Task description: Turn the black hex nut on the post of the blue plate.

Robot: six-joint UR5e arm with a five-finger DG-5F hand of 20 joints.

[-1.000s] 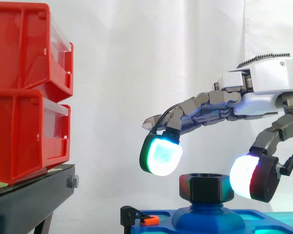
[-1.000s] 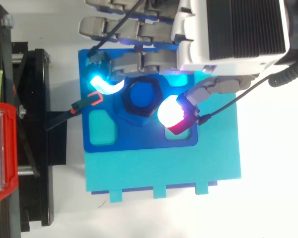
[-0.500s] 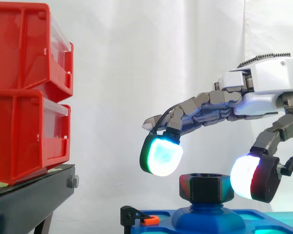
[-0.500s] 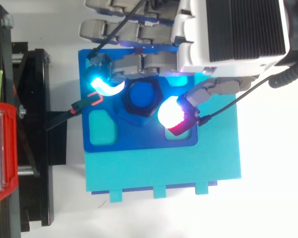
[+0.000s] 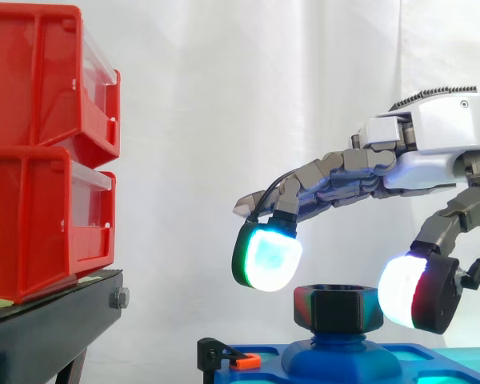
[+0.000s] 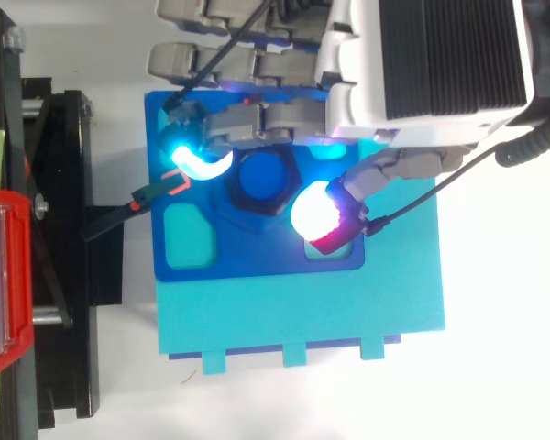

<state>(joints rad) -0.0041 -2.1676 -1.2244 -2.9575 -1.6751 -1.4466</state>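
we record one black hex nut (image 5: 337,307), matte and six-sided, seated on the single post (image 6: 261,174) of one blue plate (image 6: 257,257), its axis upright. the hand (image 5: 432,136) straddles it, spread and gripping nothing: in the top view one fingertip (image 6: 188,160) sits at the nut's 10 o'clock and the thumb pad (image 6: 316,213) at its 4 o'clock.

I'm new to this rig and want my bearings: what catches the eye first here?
The hand, its glowing pads spread to either side of the black nut on the blue plate, low in the side view. Then the red bins stacked on the black stand at the left.
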